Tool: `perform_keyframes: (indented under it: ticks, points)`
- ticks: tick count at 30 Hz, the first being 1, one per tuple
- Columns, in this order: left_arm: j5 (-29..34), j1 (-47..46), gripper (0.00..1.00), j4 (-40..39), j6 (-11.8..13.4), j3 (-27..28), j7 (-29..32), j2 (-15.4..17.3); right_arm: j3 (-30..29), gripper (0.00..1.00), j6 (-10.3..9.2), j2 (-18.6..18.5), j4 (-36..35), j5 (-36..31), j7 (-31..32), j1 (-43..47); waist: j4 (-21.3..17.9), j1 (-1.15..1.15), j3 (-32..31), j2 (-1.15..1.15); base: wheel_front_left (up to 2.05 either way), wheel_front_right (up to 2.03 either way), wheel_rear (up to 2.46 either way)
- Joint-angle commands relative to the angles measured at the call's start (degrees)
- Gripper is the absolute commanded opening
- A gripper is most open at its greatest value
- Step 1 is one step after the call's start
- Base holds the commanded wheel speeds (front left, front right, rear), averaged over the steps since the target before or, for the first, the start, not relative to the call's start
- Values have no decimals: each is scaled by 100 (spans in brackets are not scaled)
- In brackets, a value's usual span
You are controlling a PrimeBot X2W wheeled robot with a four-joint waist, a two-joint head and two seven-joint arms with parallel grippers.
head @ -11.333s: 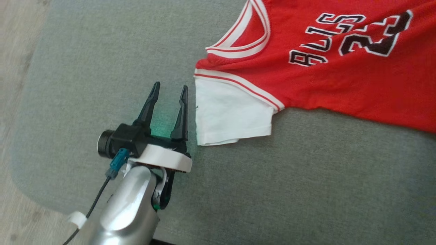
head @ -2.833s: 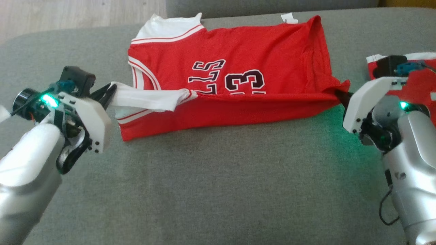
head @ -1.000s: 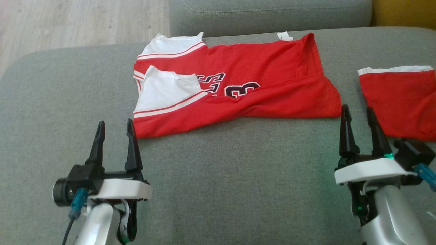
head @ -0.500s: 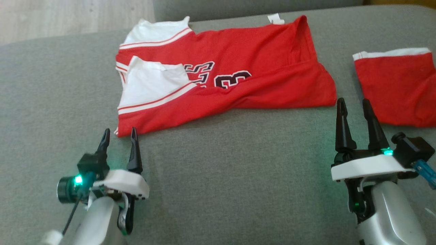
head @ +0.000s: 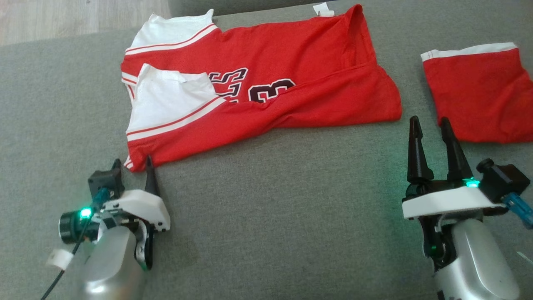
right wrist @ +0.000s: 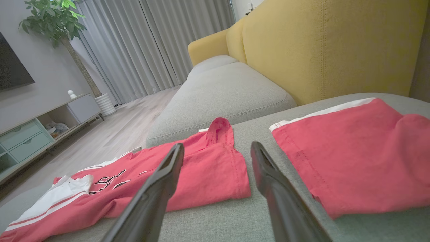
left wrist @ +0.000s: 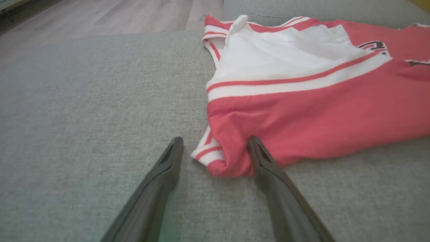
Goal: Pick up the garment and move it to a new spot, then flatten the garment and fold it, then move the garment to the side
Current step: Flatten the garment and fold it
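Both spread wide, empty: left gripper (head: pixel 132 163), right gripper (head: pixel 429 125). Left wrist view: red shirt (left wrist: pixel 302 111) corner between fingers (left wrist: pixel 265 161), touching one. Right wrist view: yellow sofa back (right wrist: pixel 319 43), curtains (right wrist: pixel 151 43).

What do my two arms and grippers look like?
Both have silver forearms, white wrist plates, green lights and two long, dark, tapered fingers. The left gripper carries a black camera, blue plug and black cable; the right gripper a black camera and blue plug.

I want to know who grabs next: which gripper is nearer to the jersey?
Left. The left gripper, open, straddles the near corner of the jersey. The right gripper, also open, sits short of the jersey's right end, beside a second red garment.
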Motion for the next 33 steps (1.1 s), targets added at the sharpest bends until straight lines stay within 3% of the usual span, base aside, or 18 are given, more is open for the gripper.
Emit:
perform_keyframes:
  ticks: [1,3,4,5,6,13,24,33]
  points:
    - [-30,-184,100,-11,43,194,37,179,135,100,-10,-4,-193,23,-62,-211,-4,0,0,0,0,0,0]
    - [-63,-239,100,70,25,201,19,181,122,100,-10,-4,-181,27,-62,-221,-3,0,-3,0,0,0,0]
    - [-87,-263,76,104,7,211,-4,182,113,100,-10,-4,-171,26,-62,-225,1,0,-6,0,0,0,0]
    - [-116,-290,13,127,-16,221,-29,176,100,100,-10,-4,-157,22,-62,-230,9,0,-11,0,0,0,0]
    - [-142,-316,0,138,-43,229,-70,168,89,100,-10,-4,-136,16,-62,-233,20,0,-17,0,0,0,0]
    - [-230,-487,0,-194,-216,317,-607,176,102,100,-10,-4,186,-114,-62,-300,140,0,-35,0,0,0,0]
    - [69,-268,0,-1521,-536,293,-696,48,-840,100,-10,-4,2240,-858,1237,-1802,463,0,114,0,0,0,0]
    - [212,-205,0,-1669,-631,157,-696,-105,-886,100,-10,-4,3819,-1161,1786,-2674,700,0,173,0,0,0,0]
